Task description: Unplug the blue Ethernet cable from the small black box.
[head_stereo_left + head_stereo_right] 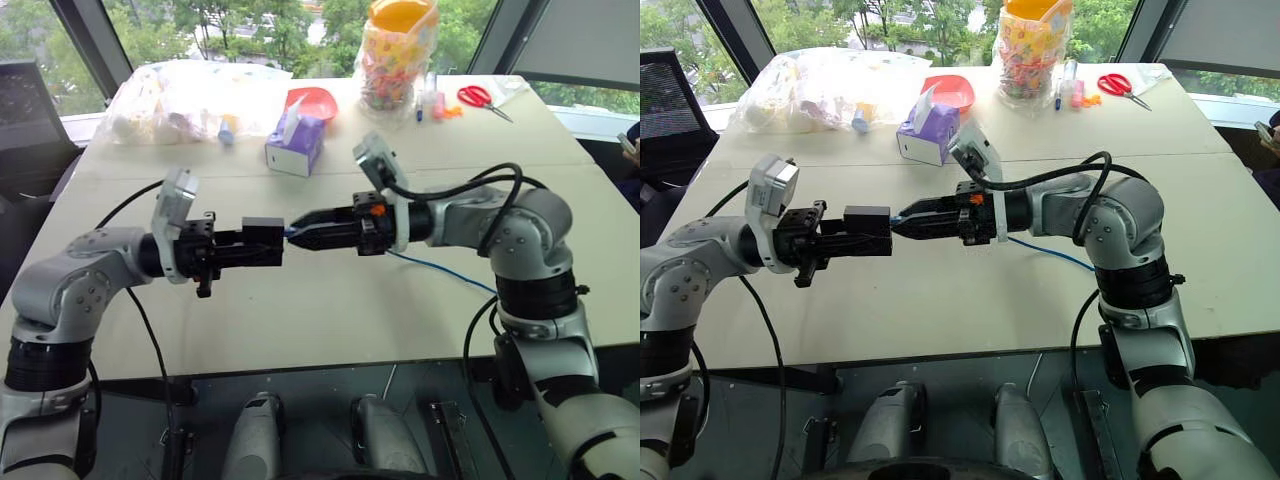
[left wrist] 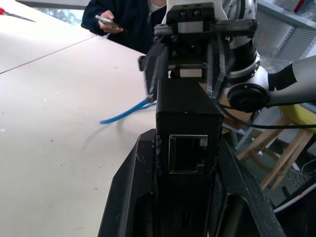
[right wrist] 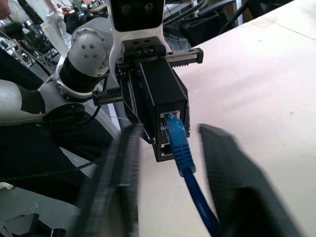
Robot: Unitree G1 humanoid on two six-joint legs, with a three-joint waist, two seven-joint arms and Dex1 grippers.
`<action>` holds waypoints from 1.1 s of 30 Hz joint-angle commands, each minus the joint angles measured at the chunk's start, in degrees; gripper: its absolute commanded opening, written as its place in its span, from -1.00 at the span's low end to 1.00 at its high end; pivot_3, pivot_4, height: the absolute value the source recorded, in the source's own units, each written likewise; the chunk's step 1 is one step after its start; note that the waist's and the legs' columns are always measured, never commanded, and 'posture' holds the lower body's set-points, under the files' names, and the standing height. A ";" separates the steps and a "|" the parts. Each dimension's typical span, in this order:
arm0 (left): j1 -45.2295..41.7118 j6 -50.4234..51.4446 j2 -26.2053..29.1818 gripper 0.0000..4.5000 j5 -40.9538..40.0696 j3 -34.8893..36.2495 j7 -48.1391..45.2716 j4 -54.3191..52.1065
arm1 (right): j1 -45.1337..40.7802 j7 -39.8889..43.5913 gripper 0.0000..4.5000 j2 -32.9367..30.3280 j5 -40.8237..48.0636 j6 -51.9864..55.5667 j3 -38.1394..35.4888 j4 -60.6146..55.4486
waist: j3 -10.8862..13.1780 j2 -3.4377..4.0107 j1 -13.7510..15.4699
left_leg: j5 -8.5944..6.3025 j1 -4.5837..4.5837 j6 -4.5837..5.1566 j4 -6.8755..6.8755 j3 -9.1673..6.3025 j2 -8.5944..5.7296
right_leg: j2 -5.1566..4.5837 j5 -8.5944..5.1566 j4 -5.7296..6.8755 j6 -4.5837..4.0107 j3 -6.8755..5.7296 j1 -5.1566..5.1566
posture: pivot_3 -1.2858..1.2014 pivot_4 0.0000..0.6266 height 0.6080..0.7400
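The left gripper is clamped on the box and holds it level in the air above the front half of the desk, well clear of the desk surface. In the left wrist view the box sits between both fingers, with an empty port facing the camera.

The right gripper points at the box from the opposite side. In the right wrist view its jaws stand apart, one finger on each side of the cable, neither pressing on the plug. The plug is seated in a port on the box face that looks toward the right gripper.

The cable runs back from the plug under the right forearm and across the desk toward its right edge.

Along the far edge of the desk stand a tissue box, a red bowl, a clear bag, a jar and scissors. In the left wrist view a person beyond the desk holds a phone.
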 commanded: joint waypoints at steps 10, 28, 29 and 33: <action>-0.75 -0.47 0.37 -0.76 -0.69 0.93 -0.11 -1.19 | -0.83 -0.31 0.18 0.93 0.55 -1.14 -0.74 -1.41 | 0.00 0.00 0.02 | 0.00 0.00 0.00 0.00 0.00 0.00 | 0.00 0.00 0.00 0.00 0.00 0.00 | 0.03 -0.52 0.92; -0.37 -0.23 0.84 -0.76 -0.90 1.09 -0.11 -1.71 | -0.76 0.45 -0.97 0.94 0.68 -1.06 -0.90 -1.32 | 0.00 0.00 0.01 | 0.00 0.00 0.00 -0.01 0.00 0.00 | 0.00 0.00 0.00 0.00 0.00 -0.01 | 0.03 -0.52 0.92; -0.40 -0.18 0.86 -0.76 -0.95 1.11 -0.11 -1.70 | -0.75 0.46 -0.97 0.82 0.43 -1.11 -0.79 -1.14 | 0.00 0.00 0.01 | 0.00 0.00 0.00 -0.01 0.00 0.00 | 0.00 0.00 0.00 0.00 0.00 -0.01 | 0.03 -0.52 0.92; -0.47 0.43 1.41 -0.76 -1.70 1.90 -0.16 -1.73 | -0.13 1.15 -0.97 -0.57 -1.32 -2.01 -0.32 0.43 | 0.00 0.00 0.00 | 0.00 0.00 0.00 0.00 0.00 0.00 | 0.00 0.00 0.00 0.00 0.00 -0.01 | 0.03 -0.52 0.92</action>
